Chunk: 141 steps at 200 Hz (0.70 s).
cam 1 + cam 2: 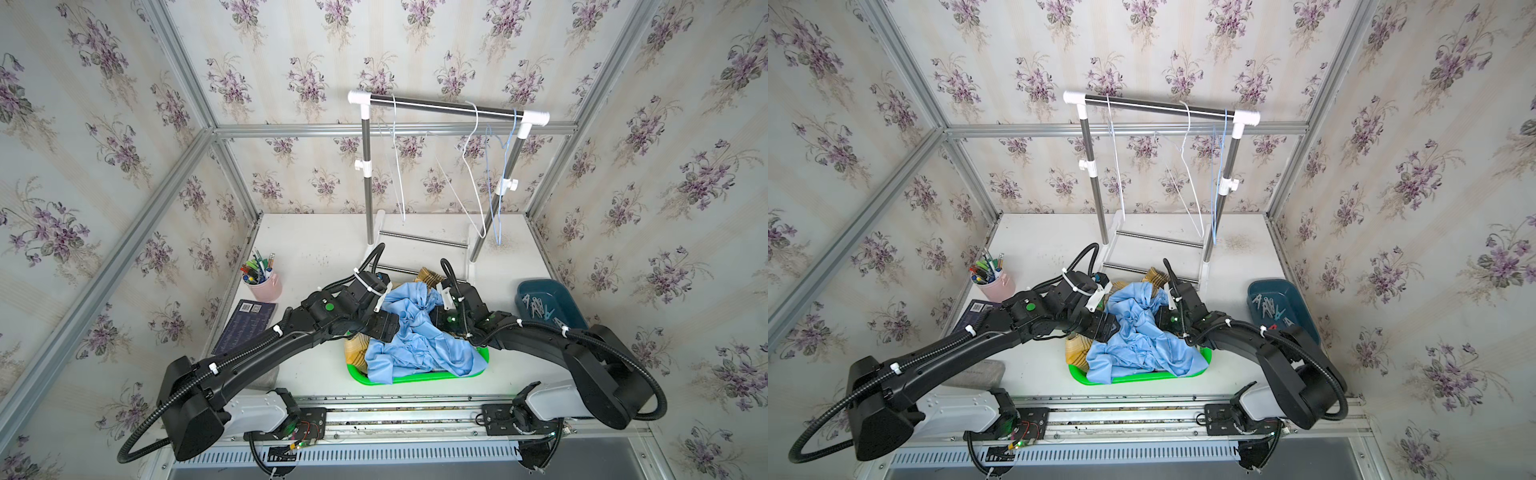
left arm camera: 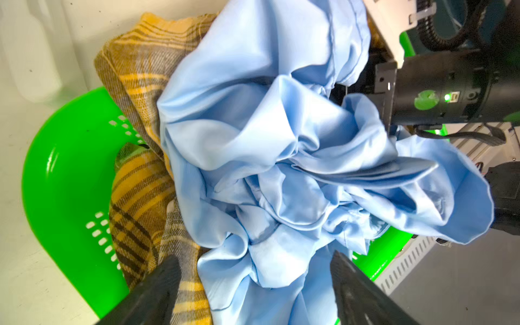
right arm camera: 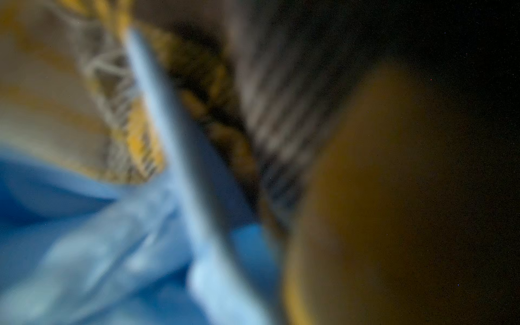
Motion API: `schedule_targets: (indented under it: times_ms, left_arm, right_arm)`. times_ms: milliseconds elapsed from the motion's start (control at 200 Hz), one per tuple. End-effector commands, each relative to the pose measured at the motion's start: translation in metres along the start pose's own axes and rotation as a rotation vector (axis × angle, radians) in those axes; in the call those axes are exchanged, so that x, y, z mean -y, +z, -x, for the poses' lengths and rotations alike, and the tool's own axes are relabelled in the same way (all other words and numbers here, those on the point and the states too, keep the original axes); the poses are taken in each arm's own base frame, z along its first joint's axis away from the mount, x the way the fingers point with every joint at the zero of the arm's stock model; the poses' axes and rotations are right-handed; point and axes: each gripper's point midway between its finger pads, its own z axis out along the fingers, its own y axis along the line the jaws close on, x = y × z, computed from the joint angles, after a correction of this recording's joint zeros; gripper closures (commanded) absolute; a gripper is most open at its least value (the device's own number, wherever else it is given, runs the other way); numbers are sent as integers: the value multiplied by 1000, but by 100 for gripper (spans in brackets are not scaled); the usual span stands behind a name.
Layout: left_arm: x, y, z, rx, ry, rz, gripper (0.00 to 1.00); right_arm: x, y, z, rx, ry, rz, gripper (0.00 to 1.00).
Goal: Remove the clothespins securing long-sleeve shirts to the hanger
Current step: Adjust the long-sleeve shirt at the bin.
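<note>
Nearby, the white table (image 1: 316, 245) holds a pink cup of pens (image 1: 266, 286) and a dark book (image 1: 247, 328) on the left arm's side. A teal tray (image 1: 569, 299) sits on the right arm's side. At the back stands the clothes rack (image 1: 449, 106), with bare wire hangers (image 1: 469, 166) dangling from its bar. Both arms lean in over the green basket (image 1: 399, 379) from either side and hide parts of the heap inside it.

The rack's foot stands just behind the basket, and the basket's front rim lies near the table's front edge. Bare tabletop stays open behind the cup and in front of the tray.

The clothespins (image 1: 540, 309), pale grey-white, lie jumbled in the teal tray. The light blue shirt (image 1: 415, 345) is crumpled on top of the basket and spills over its front rim. The yellow-and-brown plaid shirt (image 2: 140, 197) shows beneath it.

The left gripper (image 2: 256, 261) is spread wide just over the blue folds. The right gripper (image 1: 435, 319) is closed tight and buried in cloth. Its wrist view is only a blur, so I cannot tell whether it pinches anything.
</note>
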Motion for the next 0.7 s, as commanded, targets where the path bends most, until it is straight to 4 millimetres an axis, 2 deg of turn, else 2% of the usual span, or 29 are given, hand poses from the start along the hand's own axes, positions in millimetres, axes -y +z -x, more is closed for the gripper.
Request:
schedule_targets:
  times_ms: [0,115,255,300,425,540,565,699]
  left_arm:
    - [-4,5,-7,-43,-1,19,15]
    - [-1,17,-5,-55,-8,11,15]
    - [0,16,3,-35,-10,11,15]
    - [-2,12,5,-21,-13,13,15]
    - [-7,-5,13,32,-27,-14,13]
    - [-6,-23,21,94,-26,-76,4]
    - [-5,-27,23,107,-24,-94,1]
    - [1,-49,34,168,-31,-194,1]
  right_arm:
    - [48,10,-13,-20,115,-220,100]
    - [59,23,-7,20,170,-248,100]
    - [52,28,7,56,198,-232,100]
    - [47,25,12,75,196,-218,95]
    - [31,7,24,135,147,-161,74]
    - [12,-12,31,168,68,-89,41]
    - [8,-16,32,171,53,-77,37]
    - [-11,-37,37,205,-19,-14,18]
